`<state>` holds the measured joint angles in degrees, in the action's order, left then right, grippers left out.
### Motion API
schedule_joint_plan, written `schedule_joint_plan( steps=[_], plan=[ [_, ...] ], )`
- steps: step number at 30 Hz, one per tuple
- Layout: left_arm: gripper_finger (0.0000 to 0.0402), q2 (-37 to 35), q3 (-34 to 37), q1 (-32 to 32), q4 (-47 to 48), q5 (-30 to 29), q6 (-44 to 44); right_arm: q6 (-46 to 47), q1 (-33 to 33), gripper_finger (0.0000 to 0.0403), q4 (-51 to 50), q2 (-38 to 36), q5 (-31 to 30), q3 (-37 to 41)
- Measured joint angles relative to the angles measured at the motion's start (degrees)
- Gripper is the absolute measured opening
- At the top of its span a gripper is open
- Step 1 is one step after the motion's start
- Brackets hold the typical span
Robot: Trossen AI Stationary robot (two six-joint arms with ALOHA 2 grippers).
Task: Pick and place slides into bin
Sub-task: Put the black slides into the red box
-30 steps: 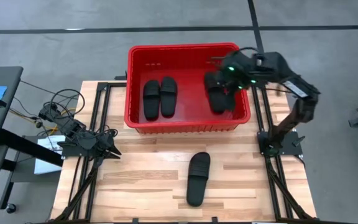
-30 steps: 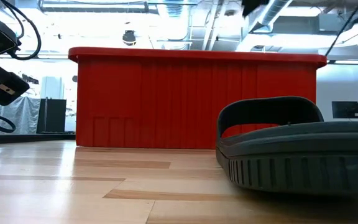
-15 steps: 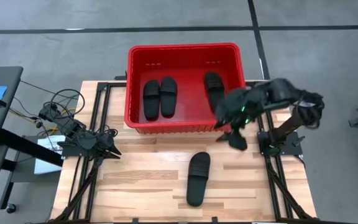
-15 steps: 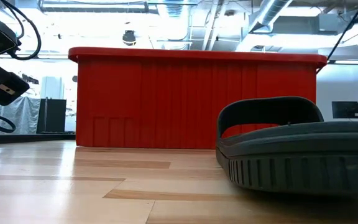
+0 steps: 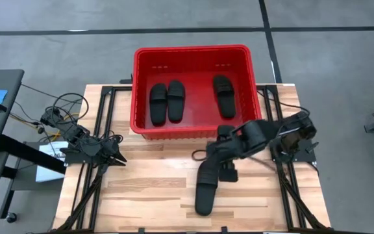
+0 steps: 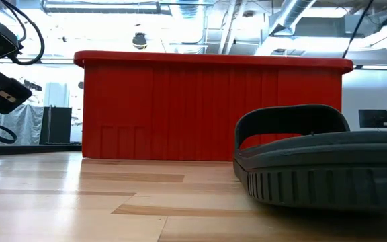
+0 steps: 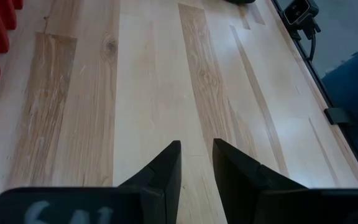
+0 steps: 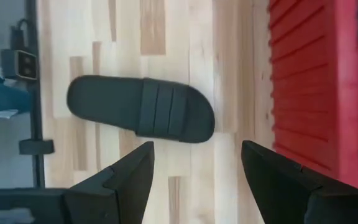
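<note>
Three black slides lie flat inside the red bin (image 5: 138, 91): two side by side at its left (image 5: 167, 102) and one at its right (image 5: 224, 96). A fourth slide (image 5: 204, 195) lies sole-down on the table in front of the bin; it also shows in the right wrist view (image 8: 142, 111) and close up in the low view (image 6: 314, 165). My right gripper (image 5: 216, 164) (image 8: 196, 158) is open and hovers above this slide's far end, touching nothing. My left gripper (image 5: 112, 156) (image 7: 196, 146) rests at the table's left, empty, with a narrow gap between its fingers.
The bin's near wall (image 8: 316, 81) stands just beyond the slide on the table. Black frame rails run along both table sides (image 5: 102, 130). Cables lie by the left arm (image 5: 63, 110). Bare wood shows left of the slide (image 5: 148, 188).
My right gripper has gone from above the bin's right part, over the bin's near wall, toward the table's near edge and a little left, and down to above the slide on the table. The right-hand slide in the bin stays where it lay.
</note>
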<state>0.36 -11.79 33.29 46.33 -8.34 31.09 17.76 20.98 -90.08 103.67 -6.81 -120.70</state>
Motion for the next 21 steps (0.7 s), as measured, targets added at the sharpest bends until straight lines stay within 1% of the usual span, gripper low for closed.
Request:
schedule_joint_plan(
  steps=[15, 21],
  plan=[
    [0.0081, 0.0, 0.0, 0.0, 0.0, 0.0, 0.0, 11.9, 7.2, 0.0234, 1.2, 9.7, 0.6, 0.0],
    [0.0081, 0.0, 0.0, 0.0, 0.0, 0.0, 0.0, 12.4, 8.5, 0.0234, 2.4, 13.1, 0.0, 0.0]
  ],
)
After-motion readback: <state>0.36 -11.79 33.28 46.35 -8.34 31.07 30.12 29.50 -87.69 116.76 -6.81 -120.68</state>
